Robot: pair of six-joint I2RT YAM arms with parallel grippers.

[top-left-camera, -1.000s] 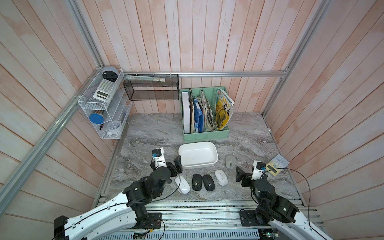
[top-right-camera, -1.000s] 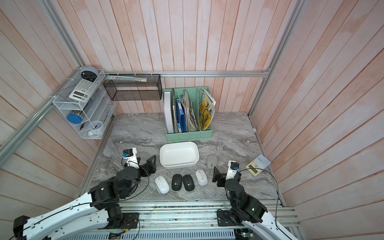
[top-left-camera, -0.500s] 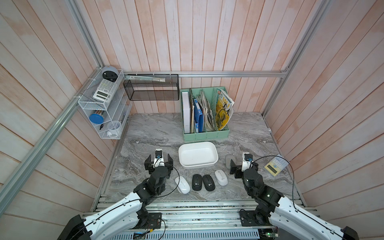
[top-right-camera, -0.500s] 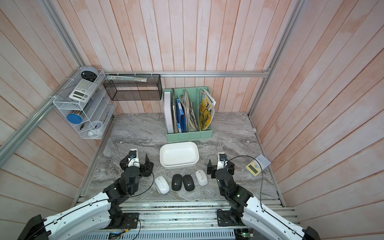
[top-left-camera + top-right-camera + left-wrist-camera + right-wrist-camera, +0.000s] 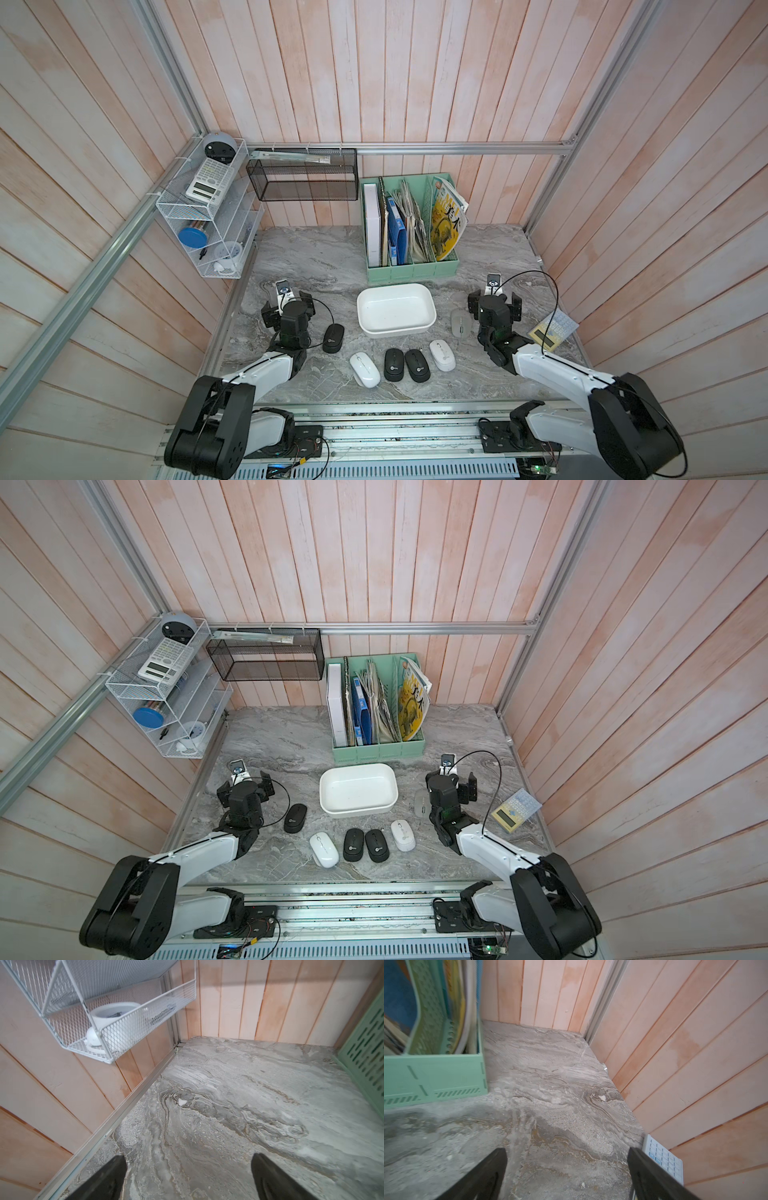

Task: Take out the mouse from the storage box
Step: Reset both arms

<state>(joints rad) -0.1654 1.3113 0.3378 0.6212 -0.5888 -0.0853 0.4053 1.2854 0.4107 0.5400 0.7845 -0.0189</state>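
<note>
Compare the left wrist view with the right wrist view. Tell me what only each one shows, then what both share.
Only the left wrist view: the white wire rack on the wall, with a white round object in its tray. Only the right wrist view: the calculator lying by the side wall, and papers standing in the mint-green file organizer. Both: the marble tabletop, the wooden plank walls, part of that organizer, and an open gripper with nothing between its fingers, the left gripper and the right gripper.
</note>
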